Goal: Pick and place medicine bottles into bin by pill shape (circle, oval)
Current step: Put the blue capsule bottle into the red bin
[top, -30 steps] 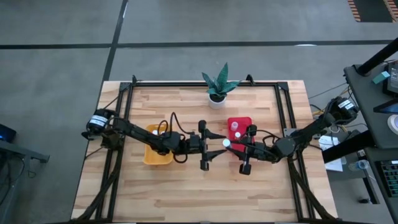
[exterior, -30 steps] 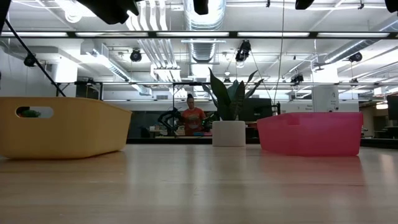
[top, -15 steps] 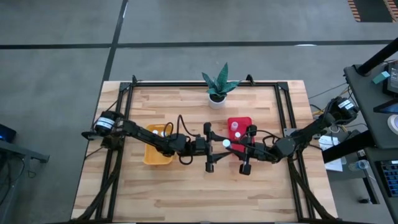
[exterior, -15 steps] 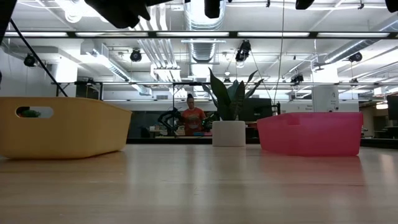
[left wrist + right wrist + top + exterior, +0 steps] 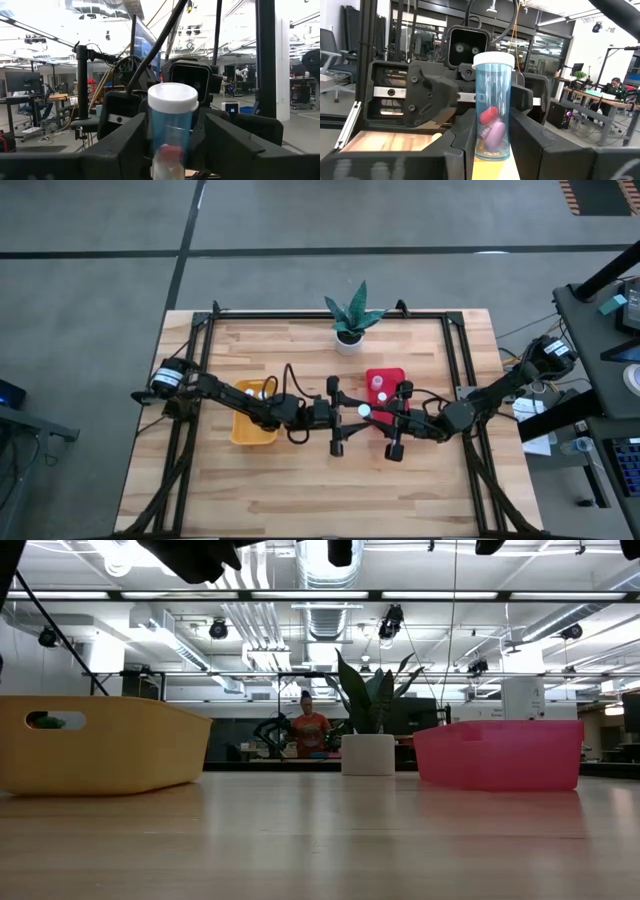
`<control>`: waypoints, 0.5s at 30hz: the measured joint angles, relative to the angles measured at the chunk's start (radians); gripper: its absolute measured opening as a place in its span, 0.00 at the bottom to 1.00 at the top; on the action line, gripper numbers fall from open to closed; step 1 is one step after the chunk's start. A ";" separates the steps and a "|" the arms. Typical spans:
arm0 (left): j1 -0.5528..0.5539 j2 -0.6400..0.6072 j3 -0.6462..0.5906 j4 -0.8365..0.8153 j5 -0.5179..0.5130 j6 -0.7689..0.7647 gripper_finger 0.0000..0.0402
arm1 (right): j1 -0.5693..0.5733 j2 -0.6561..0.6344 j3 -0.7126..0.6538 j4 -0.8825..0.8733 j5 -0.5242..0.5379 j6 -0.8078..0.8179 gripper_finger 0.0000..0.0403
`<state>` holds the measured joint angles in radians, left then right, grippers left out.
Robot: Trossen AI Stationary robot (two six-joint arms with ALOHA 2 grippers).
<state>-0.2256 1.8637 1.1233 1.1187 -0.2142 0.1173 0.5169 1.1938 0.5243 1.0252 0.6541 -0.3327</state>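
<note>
1. A clear blue-tinted medicine bottle with a white cap (image 5: 492, 107) sits mid-table, at nine o'clock of the red plastic bin (image 5: 385, 380).
2. I see the right gripper (image 5: 492, 150) clamped on its base.
3. The left gripper (image 5: 172, 145) faces it, fingers apart around the bottle; contact unclear.
4. The yellow plastic bin (image 5: 255, 428) sits under my left arm.

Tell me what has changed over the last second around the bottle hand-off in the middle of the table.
The left gripper slid right, toward the right gripper, until its fingers flank the bottle from both sides; whether they grip it yet is unclear. The right gripper stayed put, shut on the bottle. The yellow bin, the red bin and the plant pot did not move.
</note>
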 joint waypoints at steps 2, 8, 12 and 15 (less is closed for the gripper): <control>0.000 0.000 0.000 0.000 0.000 0.000 0.43 | 0.000 0.000 0.000 0.000 0.000 0.000 0.23; 0.000 -0.001 0.000 0.000 -0.001 -0.002 0.32 | 0.000 0.000 0.000 0.000 -0.002 -0.001 0.23; 0.000 -0.002 0.000 0.001 -0.001 -0.003 0.27 | 0.001 0.000 -0.001 -0.001 -0.001 -0.001 0.23; 0.000 -0.002 0.000 0.001 -0.002 -0.003 0.26 | 0.001 0.000 -0.001 -0.001 0.000 0.012 0.23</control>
<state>-0.2253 1.8618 1.1233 1.1194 -0.2161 0.1141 0.5175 1.1938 0.5232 1.0245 0.6542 -0.3208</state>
